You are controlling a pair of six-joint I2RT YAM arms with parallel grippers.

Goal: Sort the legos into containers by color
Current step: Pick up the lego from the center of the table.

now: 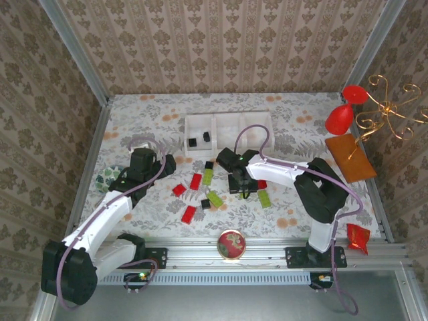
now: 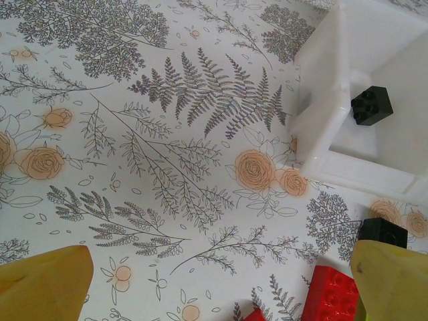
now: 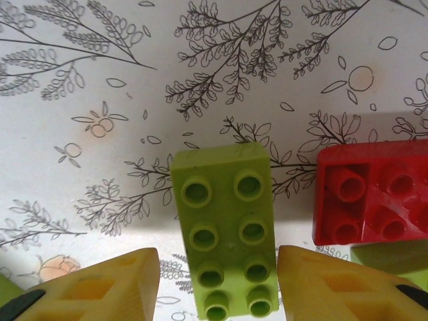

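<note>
In the right wrist view a lime-green lego [image 3: 227, 227] lies studs-up on the flowered cloth, between the fingers of my right gripper [image 3: 217, 287]. The jaws are still open, with narrow gaps on both sides. A red lego [image 3: 371, 200] lies just to its right. From above, my right gripper [image 1: 241, 187] is low over the pile of red, green and black legos [image 1: 200, 190]. My left gripper [image 1: 167, 164] hangs wide open and empty beside the white three-compartment container [image 1: 227, 117]. Its left compartment holds two black legos [image 1: 199, 140], one of them the black lego [image 2: 371, 105].
A round red-patterned dish [image 1: 231, 244] sits at the near edge. A red goblet [image 1: 344, 110], a gold wire ornament [image 1: 388, 107] and a brown pad [image 1: 350, 157] stand at the right. A red packet [image 1: 358, 237] lies by the right base. Metal rails border the table.
</note>
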